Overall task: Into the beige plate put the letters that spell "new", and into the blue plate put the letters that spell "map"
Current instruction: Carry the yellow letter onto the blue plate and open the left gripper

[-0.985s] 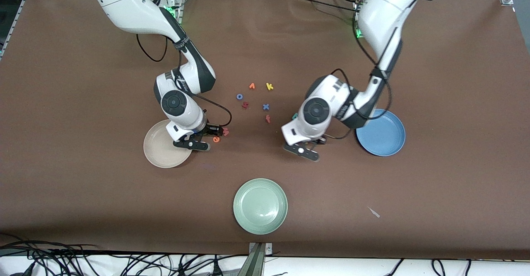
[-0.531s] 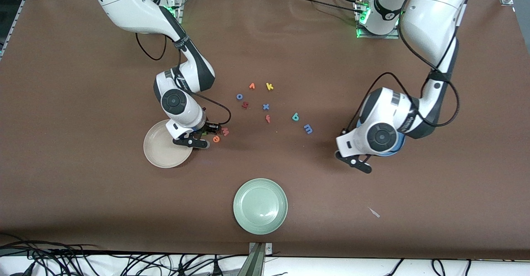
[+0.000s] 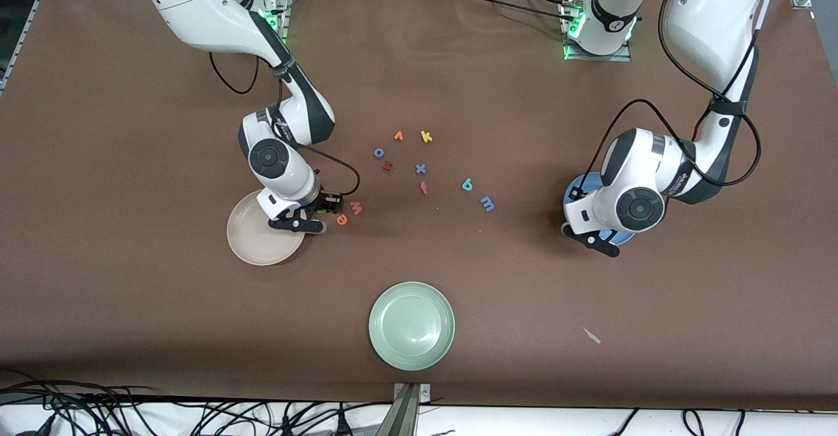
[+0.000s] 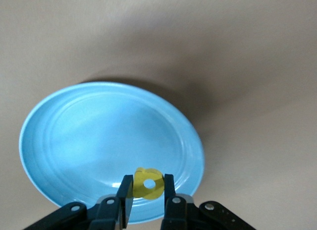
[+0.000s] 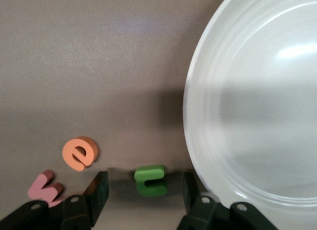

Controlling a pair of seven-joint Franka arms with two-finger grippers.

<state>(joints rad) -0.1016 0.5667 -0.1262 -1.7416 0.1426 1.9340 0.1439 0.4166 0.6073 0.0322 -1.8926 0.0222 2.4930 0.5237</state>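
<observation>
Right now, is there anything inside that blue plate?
The blue plate looks bare in the left wrist view. The left claw holds a yellow a above its rim. From the front, the arm covers most of it.

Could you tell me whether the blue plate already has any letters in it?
Empty. The blue plate shows only bare surface; the yellow a is pinched in the left gripper above it.

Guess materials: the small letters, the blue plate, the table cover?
Green n, orange e: likely foam, matte, thick with soft rounded edges. Blue plate: glossy, faint concentric rings, probably plastic or glazed ceramic; can't tell which. Table cover: brown, matte, slightly rippled, probably cloth or felt.
</observation>
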